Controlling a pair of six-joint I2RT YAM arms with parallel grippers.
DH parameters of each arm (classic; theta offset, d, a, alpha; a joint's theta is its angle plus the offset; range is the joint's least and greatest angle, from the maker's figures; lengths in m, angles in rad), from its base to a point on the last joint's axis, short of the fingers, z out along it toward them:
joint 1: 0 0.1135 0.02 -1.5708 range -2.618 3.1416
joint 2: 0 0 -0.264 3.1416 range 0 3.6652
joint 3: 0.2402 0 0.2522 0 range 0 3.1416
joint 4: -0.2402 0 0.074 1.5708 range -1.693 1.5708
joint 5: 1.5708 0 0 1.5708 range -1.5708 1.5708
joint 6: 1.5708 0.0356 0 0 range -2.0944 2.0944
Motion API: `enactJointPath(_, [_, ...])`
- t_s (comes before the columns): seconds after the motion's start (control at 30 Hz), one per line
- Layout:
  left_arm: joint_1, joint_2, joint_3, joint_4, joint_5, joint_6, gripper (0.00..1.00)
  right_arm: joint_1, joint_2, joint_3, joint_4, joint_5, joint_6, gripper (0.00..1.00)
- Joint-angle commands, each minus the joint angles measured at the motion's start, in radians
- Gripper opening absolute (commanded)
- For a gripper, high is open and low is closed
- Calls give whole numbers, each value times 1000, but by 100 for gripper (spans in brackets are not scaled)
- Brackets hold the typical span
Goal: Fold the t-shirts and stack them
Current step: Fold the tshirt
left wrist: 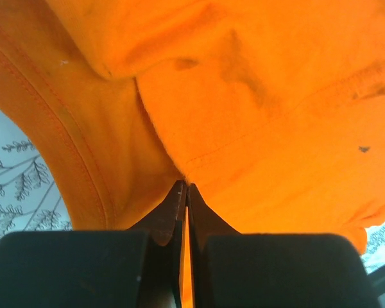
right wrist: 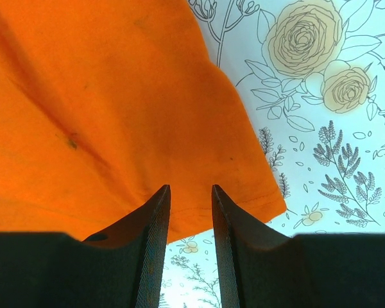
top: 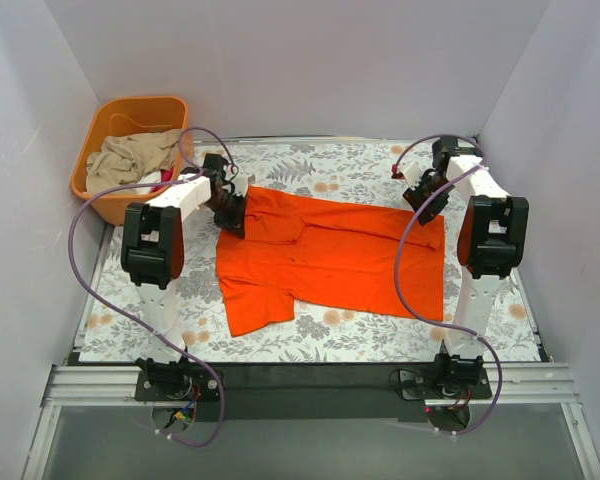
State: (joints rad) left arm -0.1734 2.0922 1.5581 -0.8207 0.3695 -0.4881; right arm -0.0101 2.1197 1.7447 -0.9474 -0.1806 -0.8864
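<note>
A bright orange-red t-shirt point(top: 330, 262) lies spread out, partly folded, on the floral tablecloth point(top: 320, 338). My left gripper point(top: 230, 216) is at the shirt's far left corner, shut on a fold of its cloth; in the left wrist view the jaws point(left wrist: 185, 186) pinch the orange fabric point(left wrist: 276, 96), with cloth showing between them. My right gripper point(top: 426, 200) is open at the shirt's far right corner. In the right wrist view its jaws point(right wrist: 190, 189) stand apart and empty, just over the shirt's hemmed edge point(right wrist: 102, 109).
A rigid orange plastic tub point(top: 140, 103) stands at the back left, holding crumpled beige cloth point(top: 130, 160) and a bit of red. White walls close in the left, back and right sides. The table's black front rail point(top: 310, 380) carries both arm bases.
</note>
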Motion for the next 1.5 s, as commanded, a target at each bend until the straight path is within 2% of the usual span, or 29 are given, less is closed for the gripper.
enactJointPath(0.0, [-5,-100,25,-34,35,-6,0,4,6,9,-19,1,-2,34])
enactJointPath(0.47, [-5,-169,-24,-144,69,-9,0,2,9,4,-17,15,-11,34])
enactJointPath(0.77, [-5,-184,-70,-166,98,-12,0,2,11,-8,-17,32,-20,34])
enactJointPath(0.93, [-5,-186,-107,-123,83,-29,0,4,9,-14,-19,32,-20,33])
enactJointPath(1.0, [-3,-173,-98,-113,69,-35,5,2,6,-20,-21,32,-22,33])
enactJointPath(1.03, [-5,-166,-90,-103,69,-37,14,2,3,-24,-21,32,-20,33])
enactJointPath(1.17, [-5,-184,-20,-64,92,-27,26,1,-39,-53,-22,27,-36,33])
enactJointPath(1.3, [-57,-199,54,-25,68,31,33,2,-87,-99,-30,4,-51,32])
enactJointPath(1.47, [-165,-132,114,2,51,37,34,2,-89,-132,-39,38,-60,32])
